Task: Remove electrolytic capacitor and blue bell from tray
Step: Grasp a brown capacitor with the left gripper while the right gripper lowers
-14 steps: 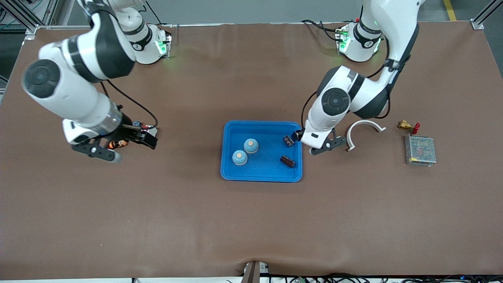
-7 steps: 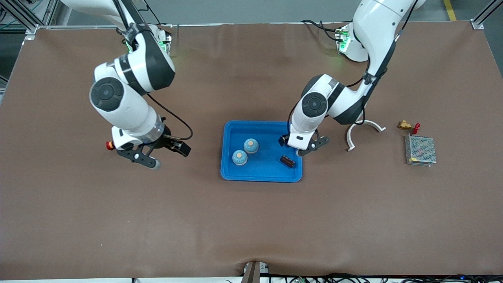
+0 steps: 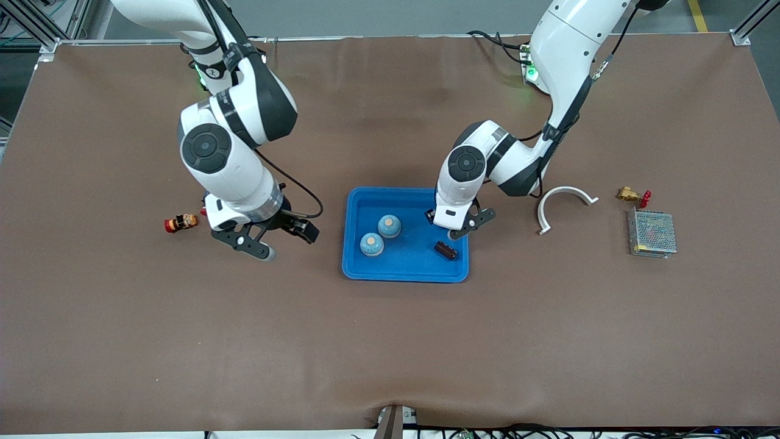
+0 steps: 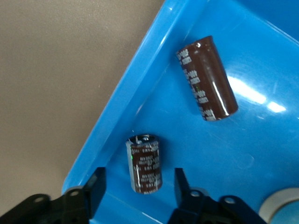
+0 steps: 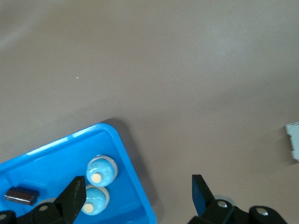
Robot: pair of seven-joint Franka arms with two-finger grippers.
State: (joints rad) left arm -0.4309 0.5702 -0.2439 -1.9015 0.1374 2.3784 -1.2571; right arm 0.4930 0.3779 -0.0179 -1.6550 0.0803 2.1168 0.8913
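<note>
Brown mat-covered table point(image 3: 390, 341) carries all items. Two large white jointed robot arms with black joint bands reach in from the base edge.

Right arm point(image 3: 225, 146): its black two-finger right gripper point(image 3: 263, 239) hangs above bare mat between the tray and the small red-and-orange toy-like part point(image 3: 180, 222), which lies toward the right arm's end of the table. Fingers spread wide apart, nothing between them; the right wrist view shows both fingertips point(image 5: 74, 196) flanking bare mat and the tray corner.

Left arm point(image 3: 487, 164): its black two-finger left gripper point(image 3: 452, 224) is over the tray's end nearest the left arm. Jaws apart, not closed on anything. In the left wrist view, a short brown cylindrical capacitor point(image 4: 145, 163) lies on the tray floor between the two fingers point(image 4: 96, 189), with a visible gap on each side.

Shallow blue rectangular plastic tray point(image 3: 405, 273), mid-table. Contents: two round pale-blue bells with tan centres point(image 3: 389, 225) point(image 3: 372, 244), just beside each other, on the side toward the right arm; a longer brown cylindrical capacitor point(image 3: 445, 250) lying on its side, nearer the front camera than the left gripper.

Toward the left arm's end of the table: grey perforated metal box point(image 3: 651, 232); white curved plastic half-ring point(image 3: 563, 201) between tray and box; small brass fitting with a red cap point(image 3: 632, 196), just beside the box.
</note>
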